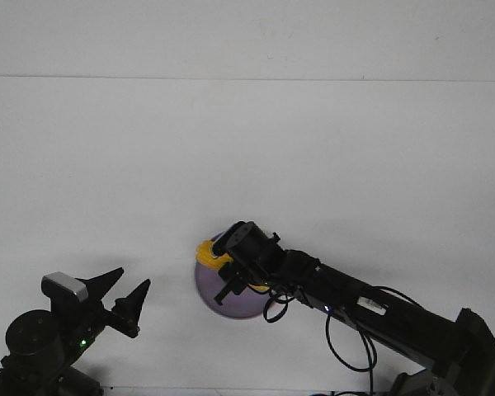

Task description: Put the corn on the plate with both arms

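Observation:
The lavender plate (pixel 231 304) lies on the white table near the front, about midway across. The yellow-orange corn (pixel 208 252) lies across the plate's far left rim, and its middle is hidden by my right gripper (pixel 229 274). That gripper reaches in from the lower right and its jaws straddle the cob, closed on it, low over the plate. My left gripper (pixel 130 285) is at the lower left, well away from the plate. It is open and empty, and its two pointed fingers (pixel 111 277) aim toward the plate.
The white table (pixel 247 165) stretches back to a white wall. The right arm (pixel 371 313) with its looped cables crosses the lower right corner. The left arm's base (pixel 33 342) sits at the lower left corner.

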`<move>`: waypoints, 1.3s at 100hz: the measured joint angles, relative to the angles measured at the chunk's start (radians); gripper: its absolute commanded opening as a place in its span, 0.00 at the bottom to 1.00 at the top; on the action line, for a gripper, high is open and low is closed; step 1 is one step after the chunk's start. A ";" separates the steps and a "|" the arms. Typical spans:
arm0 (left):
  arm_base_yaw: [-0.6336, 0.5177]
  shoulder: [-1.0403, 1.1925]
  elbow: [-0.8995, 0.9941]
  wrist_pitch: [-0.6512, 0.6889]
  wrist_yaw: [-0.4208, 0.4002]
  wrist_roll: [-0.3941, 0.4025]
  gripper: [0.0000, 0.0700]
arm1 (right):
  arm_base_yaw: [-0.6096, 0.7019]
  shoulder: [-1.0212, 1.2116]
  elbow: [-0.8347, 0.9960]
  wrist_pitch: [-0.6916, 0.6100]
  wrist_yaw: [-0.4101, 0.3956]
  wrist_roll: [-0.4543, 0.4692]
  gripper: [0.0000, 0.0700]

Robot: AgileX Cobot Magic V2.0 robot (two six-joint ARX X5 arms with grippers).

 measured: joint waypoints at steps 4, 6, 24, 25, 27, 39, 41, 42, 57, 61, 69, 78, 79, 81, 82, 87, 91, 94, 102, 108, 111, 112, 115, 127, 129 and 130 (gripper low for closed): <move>0.000 0.000 0.000 0.000 0.000 0.000 0.61 | 0.000 0.008 0.000 0.009 0.000 0.003 0.18; 0.000 0.000 0.000 0.000 0.000 0.000 0.61 | 0.001 0.012 0.000 0.010 0.000 0.003 0.24; 0.000 0.000 0.000 -0.001 0.000 0.000 0.61 | 0.003 0.020 0.000 0.011 0.000 0.004 0.69; 0.000 0.000 0.000 0.000 0.000 0.000 0.61 | 0.003 0.020 0.000 0.011 0.000 0.004 0.69; 0.000 0.000 0.000 -0.001 0.000 0.000 0.61 | 0.003 0.020 0.000 0.011 0.000 0.005 0.69; 0.000 0.000 0.000 -0.001 0.000 0.000 0.61 | 0.002 0.020 0.000 0.002 0.000 0.006 0.69; 0.000 0.000 0.000 -0.001 0.000 0.000 0.61 | 0.002 0.020 0.000 -0.001 0.000 0.006 0.69; 0.000 0.000 0.000 -0.001 0.000 0.000 0.61 | 0.002 0.020 0.000 -0.003 0.000 0.006 0.69; 0.000 0.000 0.000 -0.001 -0.002 0.000 0.61 | -0.009 -0.023 0.000 -0.016 0.001 0.002 0.69; 0.000 0.000 0.000 -0.001 -0.003 0.000 0.61 | -0.010 -0.061 0.000 -0.011 0.011 -0.005 0.69; 0.000 0.000 0.000 -0.001 -0.003 0.000 0.61 | -0.010 -0.179 0.000 0.006 0.055 -0.029 0.69; 0.000 0.000 0.000 0.001 -0.003 0.000 0.61 | -0.010 -0.337 0.001 0.013 0.136 -0.069 0.69; 0.000 0.000 0.000 0.001 -0.003 0.000 0.61 | -0.010 -0.354 0.001 0.013 0.146 -0.073 0.69; 0.000 0.000 0.000 0.002 -0.003 0.000 0.61 | -0.010 -0.389 0.002 0.011 0.166 -0.081 0.69; 0.000 0.000 0.000 0.002 -0.003 0.000 0.61 | -0.010 -0.406 0.002 0.009 0.177 -0.086 0.69; 0.000 0.000 0.000 0.003 -0.003 0.000 0.61 | -0.010 -0.488 0.002 -0.005 0.228 -0.104 0.69; 0.000 0.000 0.000 0.006 -0.003 0.000 0.61 | -0.010 -0.551 0.002 -0.021 0.267 -0.114 0.69; 0.000 0.000 0.000 0.007 -0.003 0.000 0.61 | -0.010 -0.598 -0.002 -0.029 0.296 -0.121 0.69; 0.000 0.000 0.000 0.008 -0.003 0.000 0.61 | -0.010 -0.735 -0.043 -0.042 0.367 -0.127 0.69; 0.000 0.000 0.000 0.010 -0.003 0.000 0.61 | -0.010 -0.838 -0.095 -0.068 0.412 -0.129 0.69; 0.000 0.000 0.000 0.011 -0.003 0.000 0.61 | -0.010 -0.889 -0.126 -0.080 0.430 -0.128 0.69; 0.000 0.000 0.000 0.012 -0.003 0.000 0.61 | -0.010 -0.906 -0.135 -0.084 0.435 -0.128 0.69; 0.000 0.000 0.000 0.016 -0.003 0.000 0.61 | -0.010 -0.957 -0.167 -0.095 0.444 -0.124 0.69; 0.000 0.000 0.000 0.029 -0.007 0.001 0.52 | -0.011 -1.130 -0.283 -0.145 0.445 -0.092 0.60; 0.000 0.000 0.000 0.029 -0.008 0.002 0.43 | -0.011 -1.155 -0.301 -0.154 0.445 -0.085 0.49; 0.000 0.000 0.000 0.029 -0.008 0.002 0.38 | -0.011 -1.167 -0.309 -0.156 0.445 -0.082 0.44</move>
